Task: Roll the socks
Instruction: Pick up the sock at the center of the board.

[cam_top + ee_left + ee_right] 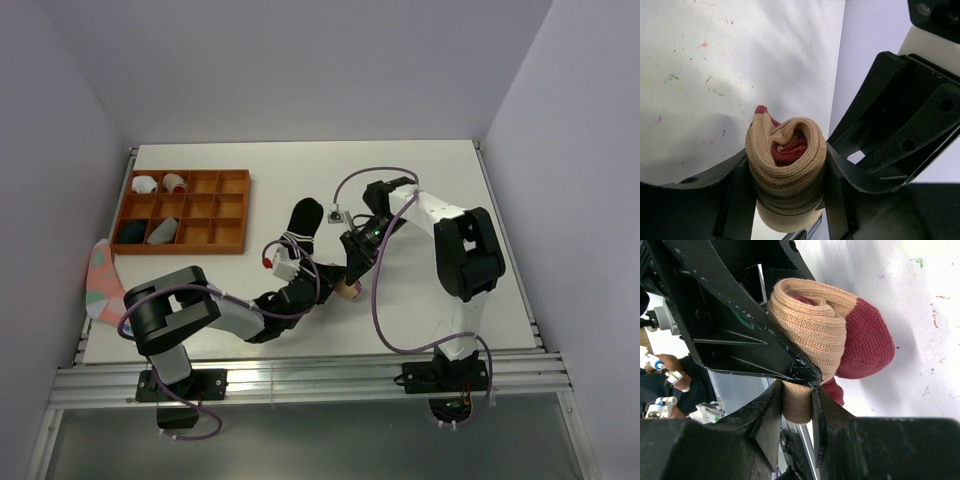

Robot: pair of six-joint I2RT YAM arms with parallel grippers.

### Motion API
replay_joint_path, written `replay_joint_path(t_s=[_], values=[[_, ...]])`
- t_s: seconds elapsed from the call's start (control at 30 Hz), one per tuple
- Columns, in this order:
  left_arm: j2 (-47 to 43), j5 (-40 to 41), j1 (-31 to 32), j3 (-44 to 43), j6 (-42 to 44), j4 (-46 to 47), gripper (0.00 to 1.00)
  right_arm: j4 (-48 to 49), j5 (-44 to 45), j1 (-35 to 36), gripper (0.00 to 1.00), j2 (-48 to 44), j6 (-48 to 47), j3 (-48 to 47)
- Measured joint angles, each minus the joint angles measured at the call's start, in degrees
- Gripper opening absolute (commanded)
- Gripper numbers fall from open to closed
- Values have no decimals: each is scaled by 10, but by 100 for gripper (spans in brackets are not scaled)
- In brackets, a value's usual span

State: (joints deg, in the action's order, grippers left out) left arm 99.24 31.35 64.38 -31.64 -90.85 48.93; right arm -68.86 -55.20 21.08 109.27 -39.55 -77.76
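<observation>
A: Status of the tan sock (785,160)?
B: Rolled, right of the tray (246,212). Left end effector (786,195) grips the roll; right end effector (796,407) pinches its end.
A: And the black sock (305,218)?
B: Unrolled, nearer the tray.

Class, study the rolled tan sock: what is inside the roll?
Maroon fabric shows in the centre of the tan sock, wrapped by tan layers. How far it runs inward is hidden by the roll.
</observation>
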Motion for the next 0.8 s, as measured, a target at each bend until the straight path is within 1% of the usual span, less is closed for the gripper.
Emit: replay_joint_path(t_s=[0.03,0.07,0.1,0.13,0.2,0.23,0.3,0.33,0.43,0.57,0.8], values=[[0,0,0,0,3,0,9,1,2,1,23,-1,2,0],[0,0,0,0,7,1,0,3,6,2,25,-4,7,0],[-1,0,0,-1,9,1,0,5,11,3,28,-7,12,0],[-1,0,0,-2,10,1,0,9,16,3,36,-12,19,1],[-4,0,-1,-3,12,1,0,20,28,6,43,-28,43,3],[-7,0,-1,-3,13,1,0,28,35,8,48,-40,56,6],[-16,2,-2,-3,18,-5,0,41,47,12,54,-65,81,12],[-21,3,-2,-3,19,-8,0,44,50,14,59,-76,88,13],[-45,6,-5,-3,35,-30,0,54,57,18,62,-110,110,13],[-79,6,-14,-1,60,-57,0,65,62,17,63,-143,128,13],[-158,2,-58,24,95,-111,0,76,89,6,64,-176,149,14]])
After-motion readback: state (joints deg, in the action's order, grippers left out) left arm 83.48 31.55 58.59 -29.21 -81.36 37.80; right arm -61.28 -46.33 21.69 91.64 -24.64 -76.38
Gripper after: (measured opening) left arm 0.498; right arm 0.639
